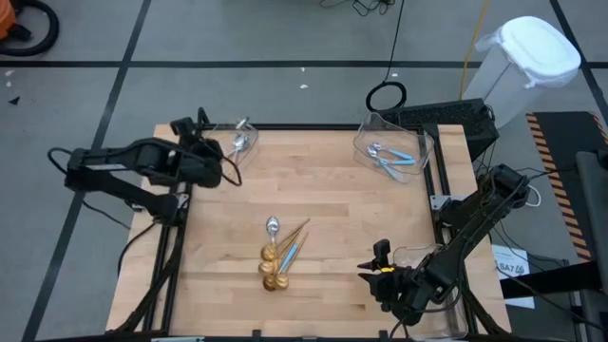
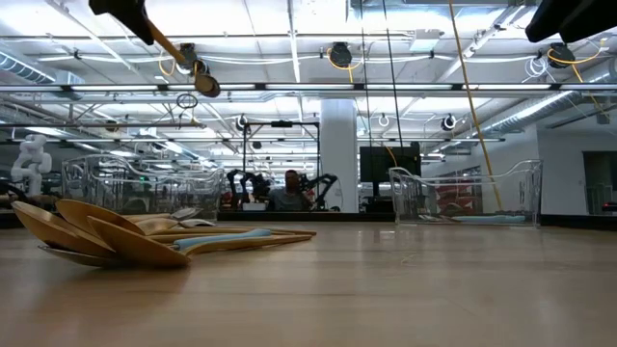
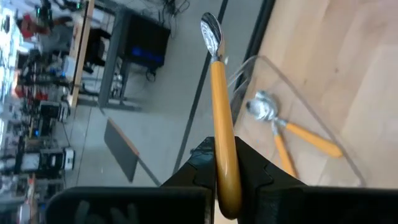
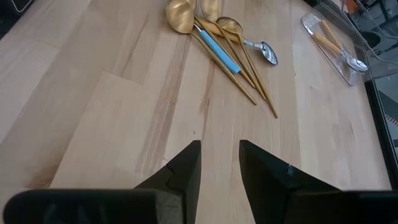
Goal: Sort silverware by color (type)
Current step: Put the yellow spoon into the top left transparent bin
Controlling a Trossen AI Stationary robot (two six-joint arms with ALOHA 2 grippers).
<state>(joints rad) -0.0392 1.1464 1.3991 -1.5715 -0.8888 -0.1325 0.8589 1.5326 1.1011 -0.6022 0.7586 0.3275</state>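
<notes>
The tabletop (image 1: 332, 190) has clear bins at its corners. The left pincer (image 3: 225, 180) is clamped on an orange-handled spoon (image 3: 221, 112), lengthwise along its fingers, right over the far-left bin (image 3: 323, 124) holding two more. Right pincer (image 4: 219, 165) hangs apart and empty, aimed at the centre pile (image 4: 217, 37): roughly three gold spoons, one blue-handled. Far-right bin (image 1: 394, 142): maybe two blue ones.
</notes>
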